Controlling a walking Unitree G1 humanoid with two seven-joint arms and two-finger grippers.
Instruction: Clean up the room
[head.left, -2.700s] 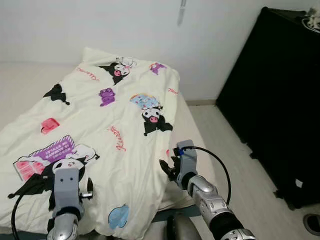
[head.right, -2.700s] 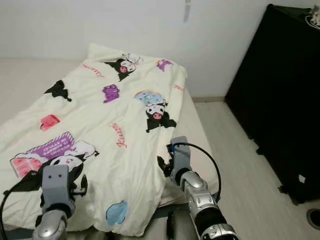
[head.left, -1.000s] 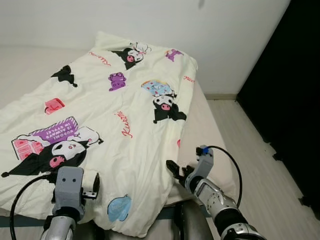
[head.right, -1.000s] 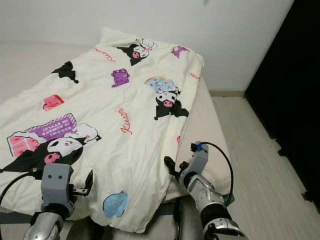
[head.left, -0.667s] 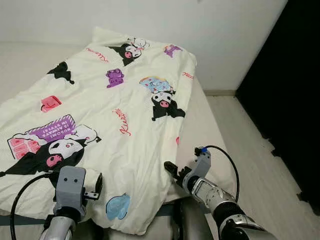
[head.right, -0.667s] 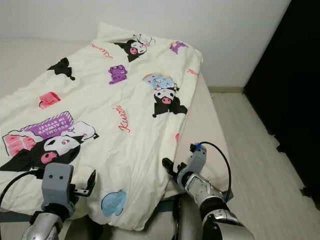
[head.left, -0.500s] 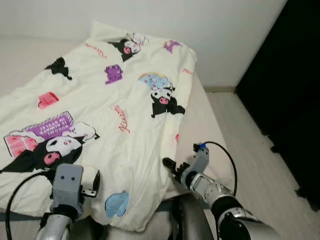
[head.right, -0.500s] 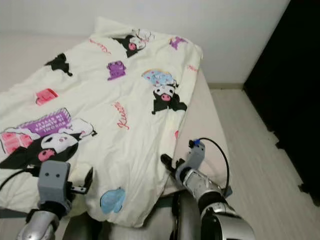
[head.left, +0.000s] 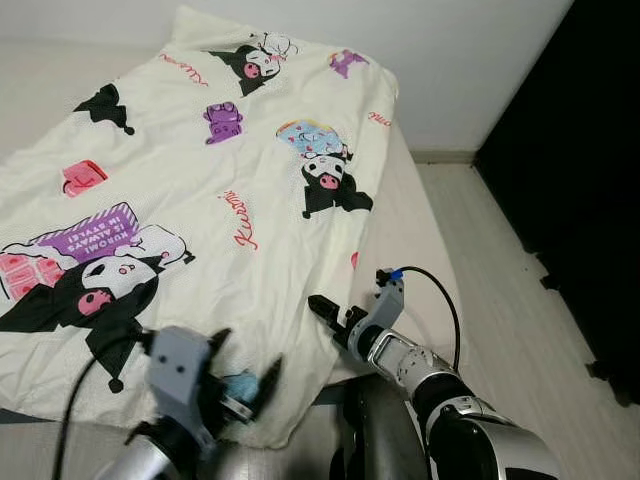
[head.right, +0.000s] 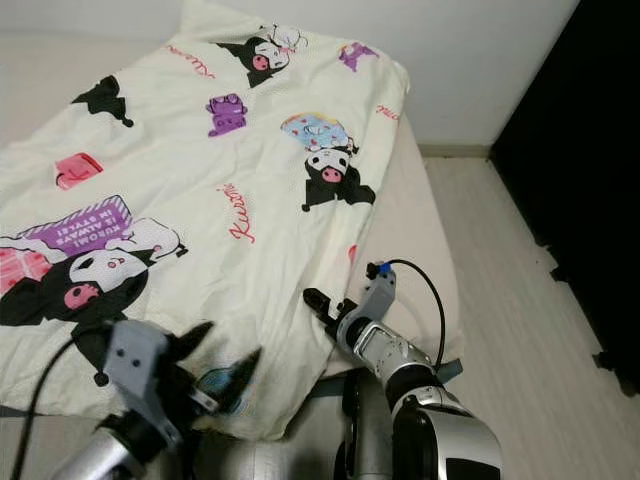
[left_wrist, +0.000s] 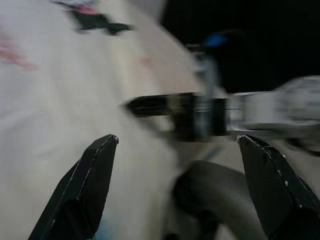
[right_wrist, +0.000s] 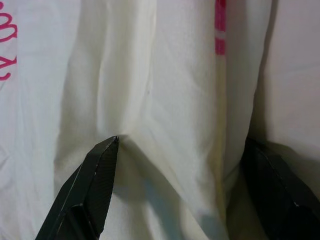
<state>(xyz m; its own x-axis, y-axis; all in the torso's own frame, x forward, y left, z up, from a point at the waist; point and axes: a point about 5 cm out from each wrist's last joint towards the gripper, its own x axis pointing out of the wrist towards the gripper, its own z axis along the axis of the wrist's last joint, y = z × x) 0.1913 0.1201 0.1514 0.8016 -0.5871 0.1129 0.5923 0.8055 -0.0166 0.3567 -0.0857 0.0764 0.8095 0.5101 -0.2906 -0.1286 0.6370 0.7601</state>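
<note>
A cream duvet (head.left: 230, 200) printed with cartoon figures covers the bed, and its right edge lies in folds on the bare mattress (head.left: 410, 240). My right gripper (head.left: 322, 310) sits low at that edge, open, with a fold of the duvet (right_wrist: 165, 100) between its spread fingers (right_wrist: 90, 195). My left gripper (head.left: 247, 355) hovers over the duvet's near corner by a blue print, open, fingers wide apart. In the blurred left wrist view the left gripper (left_wrist: 175, 195) points across at the right arm (left_wrist: 270, 107).
A tall black wardrobe (head.left: 570, 150) stands to the right of the bed. Between them runs a strip of pale wooden floor (head.left: 490, 260). A white wall (head.left: 460, 60) closes off the bed's far end.
The camera has tipped down and nearer the bed. My left gripper has swung right toward the duvet's near corner, fingers spread. The right gripper has stayed at the duvet's edge.
</note>
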